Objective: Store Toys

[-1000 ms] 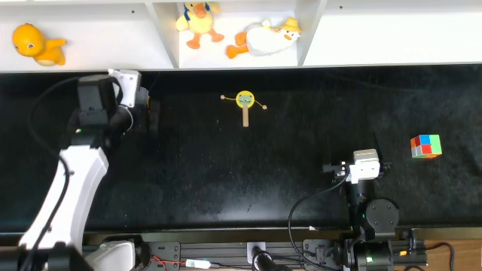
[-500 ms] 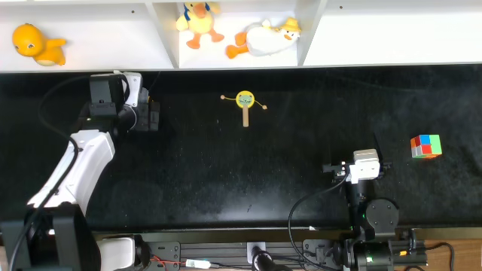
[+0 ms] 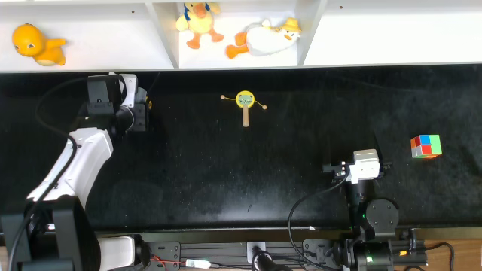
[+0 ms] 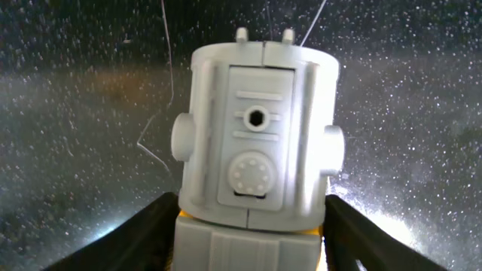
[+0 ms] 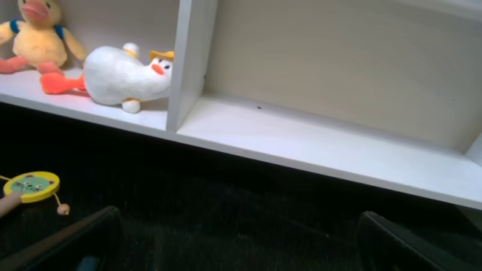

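grey toy robot (image 4: pixel 256 143) pinched in the left gripper (image 4: pixel 252 229), arm (image 3: pixel 75 158) bent beside the shelf (image 3: pixel 113 45).

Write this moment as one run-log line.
left end effector: holding white robot toy | right end effector: open | rattle, cube: on table

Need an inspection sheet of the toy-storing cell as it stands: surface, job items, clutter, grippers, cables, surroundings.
Surface: black speckled table, no spills seen.
Job's things: grey cylindrical toy robot between the left gripper's fingers. Yellow rattle drum with wooden handle and multicoloured cube loose on the table, far apart. White shelf holds an orange duck in its left compartment, a yellow plush duck and a white plush duck in the middle one.
Clutter: nothing seen.
Grippers: left gripper shut on the robot; right gripper open, holding nothing.
Cables: black cable loops beside the left arm; another black cable curls by the right arm's base.
Surroundings: nothing seen.
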Action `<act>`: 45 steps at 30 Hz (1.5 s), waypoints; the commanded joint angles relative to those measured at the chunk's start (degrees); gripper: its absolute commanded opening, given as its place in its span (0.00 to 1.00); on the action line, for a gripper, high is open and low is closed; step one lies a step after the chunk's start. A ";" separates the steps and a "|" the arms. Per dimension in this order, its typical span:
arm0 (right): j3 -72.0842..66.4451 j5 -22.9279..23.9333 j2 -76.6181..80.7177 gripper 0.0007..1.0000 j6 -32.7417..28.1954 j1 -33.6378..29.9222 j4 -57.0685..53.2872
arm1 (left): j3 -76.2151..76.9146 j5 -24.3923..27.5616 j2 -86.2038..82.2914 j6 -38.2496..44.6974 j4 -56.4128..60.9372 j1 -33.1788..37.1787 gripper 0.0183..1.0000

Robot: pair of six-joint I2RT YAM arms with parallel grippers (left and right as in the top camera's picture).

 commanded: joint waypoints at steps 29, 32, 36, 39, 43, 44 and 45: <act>-0.79 -0.52 -0.44 1.00 -0.35 0.31 0.22 | 1.81 2.86 -20.52 -0.11 -3.93 0.26 0.36; -0.79 -0.52 -0.44 1.00 -0.35 0.31 0.22 | 3.87 3.58 -17.97 -0.50 -2.62 0.26 0.36; -0.79 -0.52 -0.44 1.00 -0.35 0.31 0.22 | 8.63 3.98 -12.41 -0.50 -2.47 0.22 0.37; -0.79 -0.52 -0.44 1.00 -0.35 0.31 0.22 | 13.07 4.00 -8.13 -0.48 -2.49 0.22 0.37; -0.79 -0.52 -0.44 1.00 -0.35 0.31 0.22 | 19.47 4.00 -2.36 -0.50 -2.64 0.22 0.37; -0.79 -0.52 -0.44 1.00 -0.35 0.31 0.22 | 20.79 4.00 -1.07 -0.48 -2.60 0.22 0.37; -0.79 -0.52 -0.44 1.00 -0.35 0.31 0.22 | 22.25 3.98 0.44 -0.48 -2.60 0.22 0.37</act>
